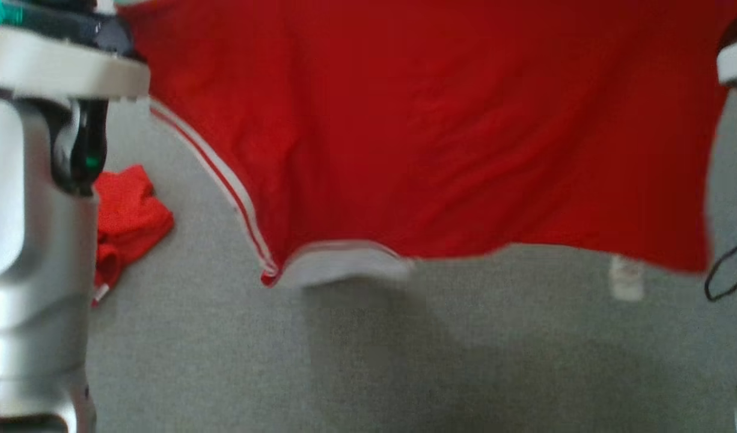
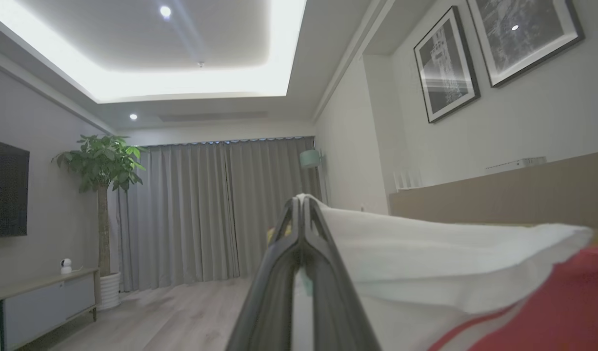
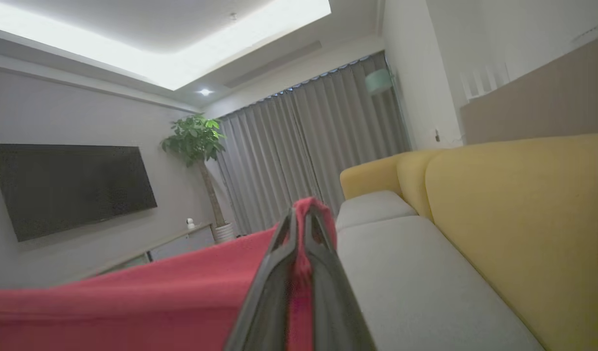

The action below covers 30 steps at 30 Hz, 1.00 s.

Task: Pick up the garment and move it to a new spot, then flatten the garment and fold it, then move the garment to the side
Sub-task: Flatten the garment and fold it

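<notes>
The garment, red with white trim and a white-striped side seam, hangs spread in the air above the grey sofa seat. In the left wrist view my left gripper is shut on its white edge, with red cloth at the lower right. My right gripper is shut on a red edge of the garment, which stretches away to the left of that view. My pale left arm stands at the head view's left edge.
A second red cloth lies crumpled on the grey seat at the left. A small white tag hangs from the garment's lower edge at the right. The yellow sofa back runs along the seat's right side. A black cable hangs at the right edge.
</notes>
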### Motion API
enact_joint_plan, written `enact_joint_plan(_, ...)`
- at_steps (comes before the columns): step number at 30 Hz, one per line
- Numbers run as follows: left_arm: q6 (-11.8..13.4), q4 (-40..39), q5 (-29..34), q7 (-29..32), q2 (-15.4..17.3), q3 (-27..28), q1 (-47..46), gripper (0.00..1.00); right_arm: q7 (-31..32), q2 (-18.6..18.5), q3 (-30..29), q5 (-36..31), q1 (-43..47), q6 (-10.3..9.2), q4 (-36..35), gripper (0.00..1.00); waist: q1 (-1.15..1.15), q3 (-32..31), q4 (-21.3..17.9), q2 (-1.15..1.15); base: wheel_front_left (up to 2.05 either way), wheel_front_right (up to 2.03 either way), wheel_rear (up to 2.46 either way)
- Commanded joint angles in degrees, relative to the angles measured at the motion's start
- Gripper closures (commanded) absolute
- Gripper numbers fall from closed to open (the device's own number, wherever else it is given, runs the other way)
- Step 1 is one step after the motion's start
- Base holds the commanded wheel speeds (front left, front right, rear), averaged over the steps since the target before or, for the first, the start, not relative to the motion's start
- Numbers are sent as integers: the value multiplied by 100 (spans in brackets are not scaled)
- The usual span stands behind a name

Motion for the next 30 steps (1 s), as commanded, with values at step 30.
enact_joint_plan(30,360,1449,-116,-1553,-1075,279,3118,100,-1407,276,1052,341,1372,-4,2504,100,0,536,-133,0,0,0,0)
